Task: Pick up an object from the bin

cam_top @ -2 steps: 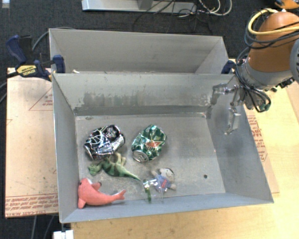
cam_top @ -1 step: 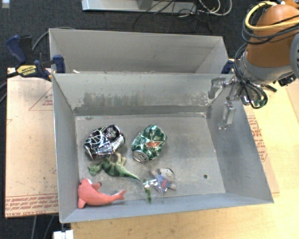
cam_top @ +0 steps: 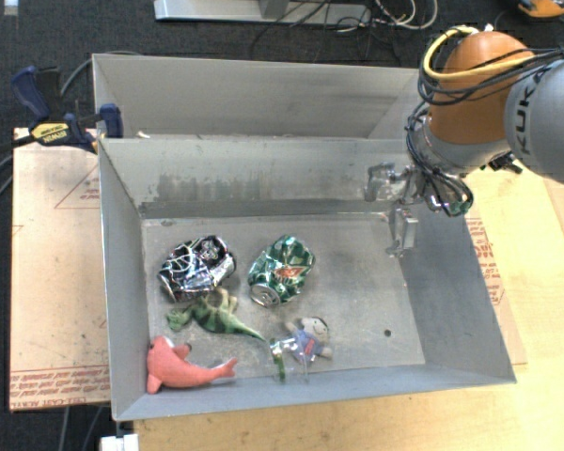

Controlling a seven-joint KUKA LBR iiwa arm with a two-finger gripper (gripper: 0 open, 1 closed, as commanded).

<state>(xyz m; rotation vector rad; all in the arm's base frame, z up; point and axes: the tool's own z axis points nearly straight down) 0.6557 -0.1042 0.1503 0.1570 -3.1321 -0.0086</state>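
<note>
My gripper [cam_top: 398,233] hangs at the bin's back right, above bare floor, with nothing between its fingers. The nearest thing is a crushed green can [cam_top: 281,270] lying to its lower left in the middle of the bin. Further left lies a crushed black-and-white can [cam_top: 196,268]. Near the front sits a small toy figure with a grey head and blue clothes.
A green toy dinosaur [cam_top: 211,315] and a pink toy dolphin [cam_top: 179,365] lie at the front left. The bin's walls slope inward. The arm with its orange cover and cables stands over the bin's right back corner.
</note>
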